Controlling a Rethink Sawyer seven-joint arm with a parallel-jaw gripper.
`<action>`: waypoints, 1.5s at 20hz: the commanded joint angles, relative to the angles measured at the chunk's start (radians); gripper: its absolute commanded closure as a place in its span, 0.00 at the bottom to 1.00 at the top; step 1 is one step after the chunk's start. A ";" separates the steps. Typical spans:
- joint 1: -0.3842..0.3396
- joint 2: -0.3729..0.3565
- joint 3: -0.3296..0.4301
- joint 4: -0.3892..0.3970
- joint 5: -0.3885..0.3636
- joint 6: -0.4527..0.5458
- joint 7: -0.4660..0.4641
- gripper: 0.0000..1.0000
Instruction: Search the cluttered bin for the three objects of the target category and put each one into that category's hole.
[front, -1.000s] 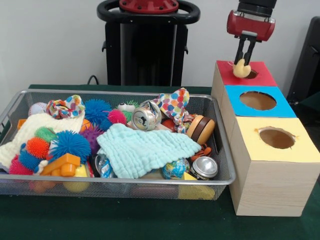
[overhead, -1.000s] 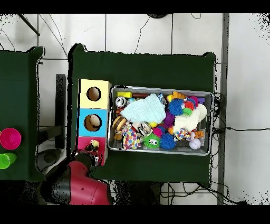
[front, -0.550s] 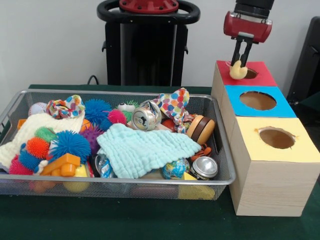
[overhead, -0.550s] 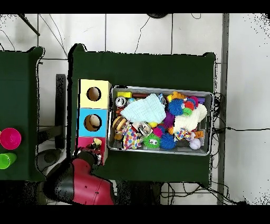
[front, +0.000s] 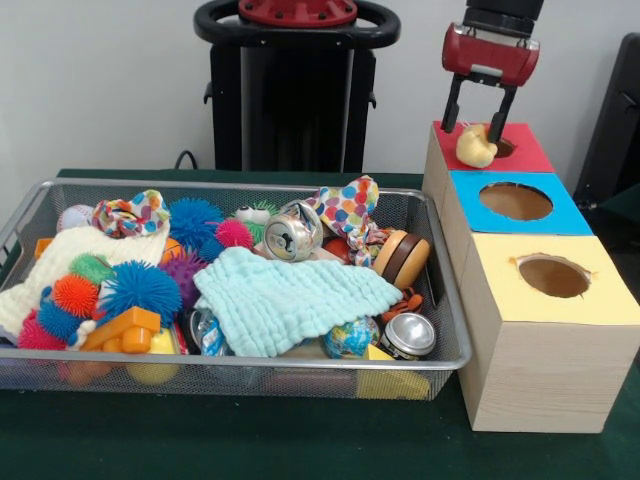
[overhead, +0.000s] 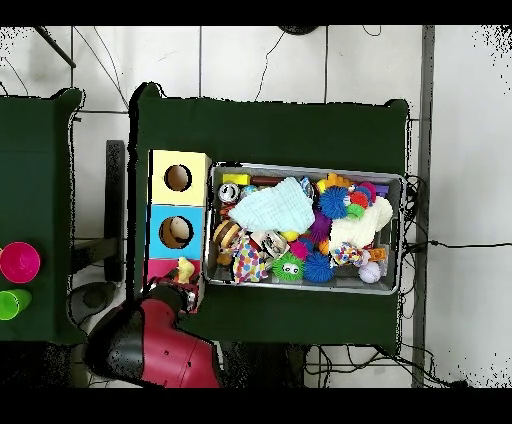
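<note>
At left, on the green table (front: 250, 445): wire bin (front: 300, 375), filled to the rim.

- Cream cloth (front: 75, 250), draped over the left end, so whatever lies under it is hidden.
- Spiky balls: orange (front: 75, 293), blue (front: 142, 287), purple (front: 183, 268), a second blue (front: 194, 218), pink (front: 234, 233). All sit loose on top of the heap.
- Orange block (front: 125, 327), low against the front wall.
- Mint cloth (front: 290, 298), spread across the middle; it covers much of the pile, which is why searching the bin calls for digging.
- Crushed can (front: 292, 232), tilted, resting behind the mint cloth.
- Dotted cloth (front: 350, 210), bunched against the far wall.
- Brown-banded round piece (front: 402, 257), leaning near the right wall.
- Globe ball (front: 350, 338) and a second can (front: 408, 335), wedged in the front right corner.

At right, just beside the bin: wooden box (front: 535, 375) with three holes in a row, tops coloured yellow (front: 600, 295), blue (front: 560, 225) and red (front: 530, 155), one per category.

- Yellow toy (front: 477, 147), lying on the red top at the edge of its hole, partly over the opening. It looks not yet dropped through; judged likely to need a nudge or to tip in by itself.
- Gripper (front: 479, 108), above the toy, fingers spread apart and holding nothing, placed there to let the toy go over the red hole.
</note>
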 joint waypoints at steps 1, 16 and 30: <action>0.005 0.021 0.048 -0.055 0.054 0.063 0.271 0.00; 0.078 0.043 -0.049 -0.113 0.079 0.153 0.286 0.00; 0.014 0.012 0.006 -0.108 0.086 0.121 0.277 0.00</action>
